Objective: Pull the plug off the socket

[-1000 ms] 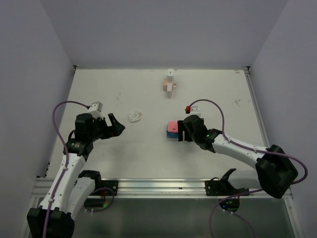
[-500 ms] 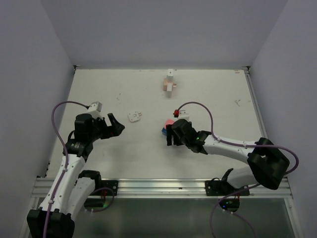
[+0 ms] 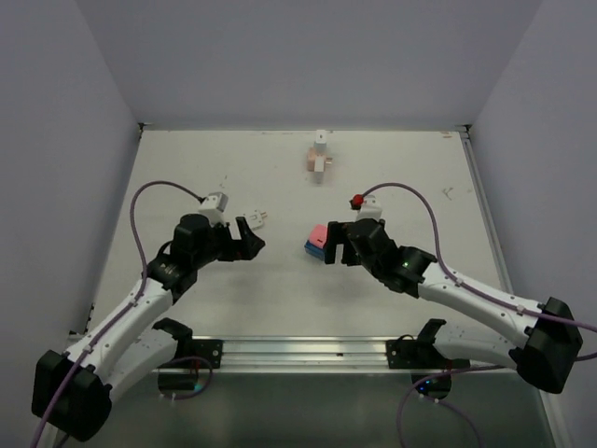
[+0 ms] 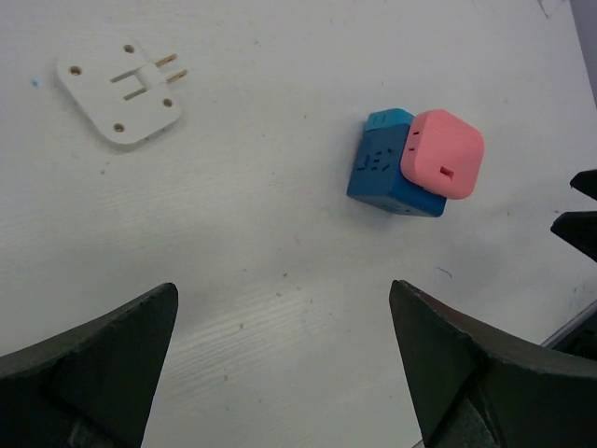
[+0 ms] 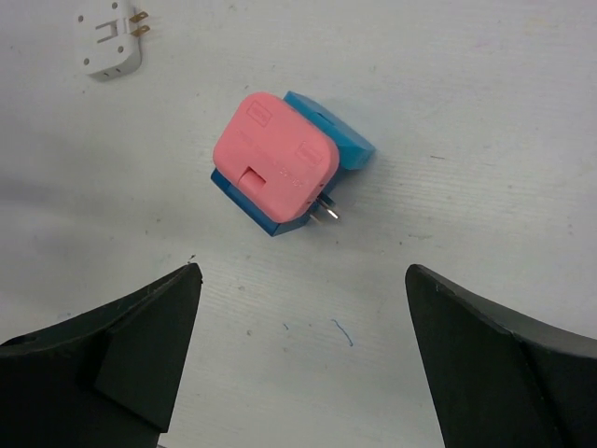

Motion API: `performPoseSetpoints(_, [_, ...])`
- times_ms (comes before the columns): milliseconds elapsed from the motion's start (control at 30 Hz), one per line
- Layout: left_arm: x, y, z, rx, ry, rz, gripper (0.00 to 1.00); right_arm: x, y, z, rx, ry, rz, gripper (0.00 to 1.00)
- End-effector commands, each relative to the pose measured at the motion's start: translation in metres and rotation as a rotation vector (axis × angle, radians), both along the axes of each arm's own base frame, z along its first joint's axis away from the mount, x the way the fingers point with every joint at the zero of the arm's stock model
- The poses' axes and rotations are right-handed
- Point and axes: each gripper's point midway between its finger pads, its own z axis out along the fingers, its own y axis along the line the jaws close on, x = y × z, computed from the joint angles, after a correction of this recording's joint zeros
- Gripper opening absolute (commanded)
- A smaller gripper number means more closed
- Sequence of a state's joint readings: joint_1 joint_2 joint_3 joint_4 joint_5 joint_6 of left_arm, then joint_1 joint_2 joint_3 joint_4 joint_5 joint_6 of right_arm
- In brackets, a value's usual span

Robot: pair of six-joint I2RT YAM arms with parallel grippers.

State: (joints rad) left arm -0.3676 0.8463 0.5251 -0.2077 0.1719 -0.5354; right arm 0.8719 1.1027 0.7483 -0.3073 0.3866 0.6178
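Step in hand: approach before grip.
- Pink plug seated on blue socket, lying mid-table between both arms.
- Advice: pin socket with one claw, close other on plug flanks, pull straight along prong axis (no twisting).
- Left claw: wide open, empty, well above the table, pointing at pair from left.
- Right claw: wide open, empty, angled down just beside pair. Pair lies ahead of fingertips, not between them.

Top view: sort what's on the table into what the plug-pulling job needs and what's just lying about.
Belongs to the job:
- pink plug
- blue socket beneath it
- left claw and right claw, both open and empty

Just lying about:
- white pronged adapter, loose on the table
- tan-and-white piece near the back edge
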Motion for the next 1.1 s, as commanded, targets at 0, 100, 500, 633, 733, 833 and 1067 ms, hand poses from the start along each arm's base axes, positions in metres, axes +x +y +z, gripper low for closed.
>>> performPoseSetpoints(0, [0.018,-0.036,0.027,-0.054,-0.116,-0.013,0.99,0.005,-0.022,0.025,0.001,-0.043,-0.099,0.96])
performPoseSetpoints(100, [0.026,-0.063,0.028,-0.027,-0.160,-0.044,1.00,0.002,-0.029,0.033,0.018,-0.056,-0.119,0.99])
performPoseSetpoints(500, [0.026,-0.152,-0.010,0.221,-0.351,-0.170,0.99,-0.003,-0.029,0.046,0.081,-0.076,-0.114,0.99])
performPoseSetpoints(633, [0.024,-0.168,-0.027,0.265,-0.373,-0.214,0.98,-0.002,-0.029,0.049,0.087,-0.084,-0.113,0.99])
performPoseSetpoints(733, [0.022,-0.175,-0.031,0.270,-0.398,-0.214,0.98,-0.002,-0.030,0.050,0.078,-0.088,-0.115,0.99])
performPoseSetpoints(833, [0.023,-0.182,-0.037,0.269,-0.410,-0.226,0.97,-0.002,-0.033,0.048,0.070,-0.090,-0.123,0.99])
performPoseSetpoints(1067, [0.025,-0.193,-0.050,0.257,-0.417,-0.227,0.96,-0.003,-0.038,0.047,0.062,-0.091,-0.136,0.99])
